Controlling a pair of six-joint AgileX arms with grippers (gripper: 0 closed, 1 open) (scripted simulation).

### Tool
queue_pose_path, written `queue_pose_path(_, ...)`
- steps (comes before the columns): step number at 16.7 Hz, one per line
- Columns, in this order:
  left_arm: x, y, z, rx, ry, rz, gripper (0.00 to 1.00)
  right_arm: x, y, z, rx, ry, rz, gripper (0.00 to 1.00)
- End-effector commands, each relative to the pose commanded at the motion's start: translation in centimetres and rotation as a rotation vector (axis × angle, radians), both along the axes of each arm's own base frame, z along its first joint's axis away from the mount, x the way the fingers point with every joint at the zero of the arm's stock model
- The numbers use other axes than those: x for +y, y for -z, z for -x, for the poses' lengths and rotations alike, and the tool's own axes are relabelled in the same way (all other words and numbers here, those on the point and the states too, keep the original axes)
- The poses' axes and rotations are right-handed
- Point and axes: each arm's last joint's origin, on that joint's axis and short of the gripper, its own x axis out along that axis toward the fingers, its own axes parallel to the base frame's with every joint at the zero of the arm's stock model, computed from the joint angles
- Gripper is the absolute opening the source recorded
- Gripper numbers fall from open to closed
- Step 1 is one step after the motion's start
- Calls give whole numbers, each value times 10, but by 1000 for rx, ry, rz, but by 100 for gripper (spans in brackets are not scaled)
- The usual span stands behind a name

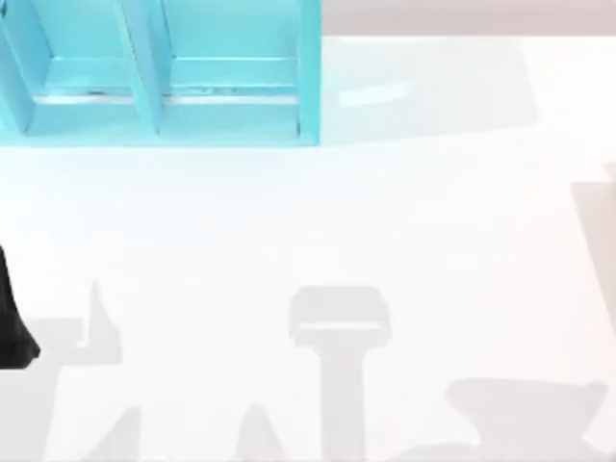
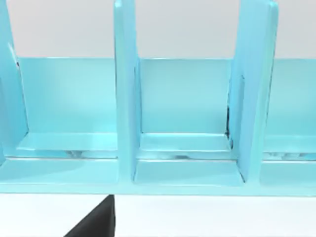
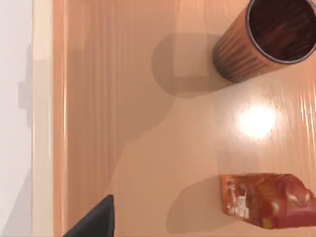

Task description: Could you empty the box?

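Right wrist view looks down into a shallow, pale wooden box [image 3: 44,123] with a low cream rim, and two things lie on its floor: a dark brown, ribbed wooden cup [image 3: 264,39] standing upright with its mouth open toward the camera, and a red and orange printed snack packet [image 3: 269,200] lying flat, well apart from the cup. Both are still inside, so the emptying looks not yet begun.

The cup appears stiff and light; its ribbed wall should give good purchase, so I would pinch it across the rim or around the body, keeping it upright. The packet is likely soft, crinkly and slippery, and may buckle if squeezed hard; taking it across its narrow width near the middle seems safest.

A dark sliver of the right gripper [image 3: 94,219] hangs above the box floor near the rim; whether its fingers are spread or pressed together I cannot tell.

Farther out, the left arm [image 1: 12,318] sits at the left edge of the white table [image 1: 404,221], its wrist camera facing a turquoise shelf unit with upright dividers [image 2: 126,98] at the table's far left. Its fingers' state I also cannot tell.
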Motion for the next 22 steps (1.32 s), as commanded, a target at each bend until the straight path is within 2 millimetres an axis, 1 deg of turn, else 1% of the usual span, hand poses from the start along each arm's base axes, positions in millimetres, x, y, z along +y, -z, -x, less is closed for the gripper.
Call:
queue_pose_path(4,0,0,0,0,0,0,100,-43,5,-42,312,10,-91,100)
queue_pose_path(6,0,0,0,0,0,0,100,-62,10,-55,416,10,-137,100)
queue_pose_path(8,0,0,0,0,0,0,100,-75,15,-63,482,9,-171,100)
queue_pose_path(10,0,0,0,0,0,0,100,-82,18,-67,515,8,-190,100)
queue_pose_path(15,0,0,0,0,0,0,100,-82,18,-68,516,5,-189,100)
queue_pose_path(17,0,0,0,0,0,0,100,-84,22,-70,517,6,-190,100)
queue_pose_path(19,0,0,0,0,0,0,100,-92,37,-78,519,8,-192,100)
queue_pose_path(22,0,0,0,0,0,0,100,-107,68,-92,515,7,-191,100)
